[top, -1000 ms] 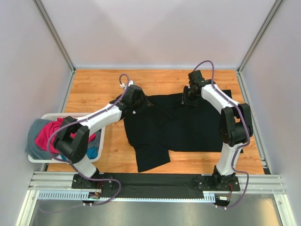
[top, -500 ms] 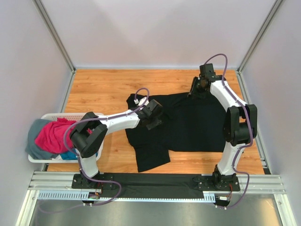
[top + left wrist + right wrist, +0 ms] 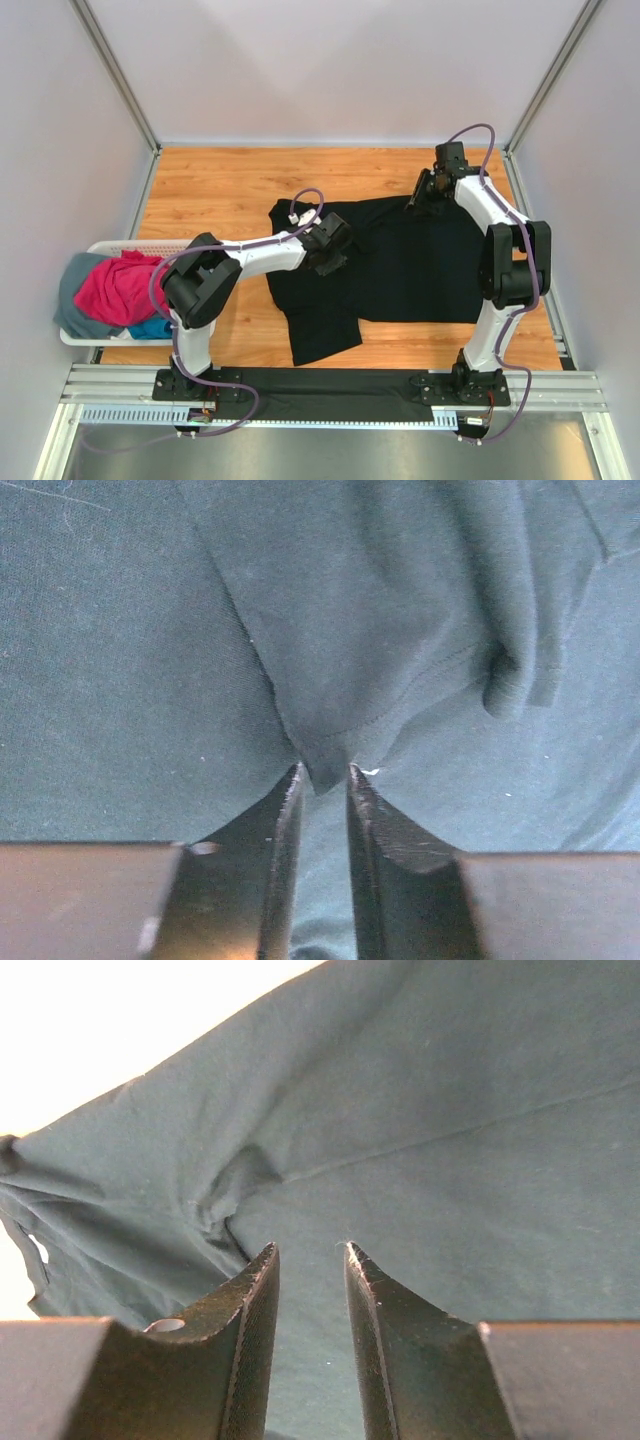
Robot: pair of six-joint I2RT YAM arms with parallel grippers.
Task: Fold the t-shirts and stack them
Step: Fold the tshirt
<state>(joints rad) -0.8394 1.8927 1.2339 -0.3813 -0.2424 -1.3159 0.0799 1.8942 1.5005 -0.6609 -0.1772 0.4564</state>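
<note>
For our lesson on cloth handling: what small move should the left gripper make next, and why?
Probably close the left gripper on the hemmed corner of the black t-shirt: that corner sits right at its fingertips, yet a narrow gap shows between them, so the hold looks unsure.

Soft, even light fills the top view, leaving only faint shadows on the bench (image 3: 200, 190). Both wrist views turn the black shirt (image 3: 400, 600) a dull, grainy teal, and the right one's upper-left corner is blown out white.
</note>
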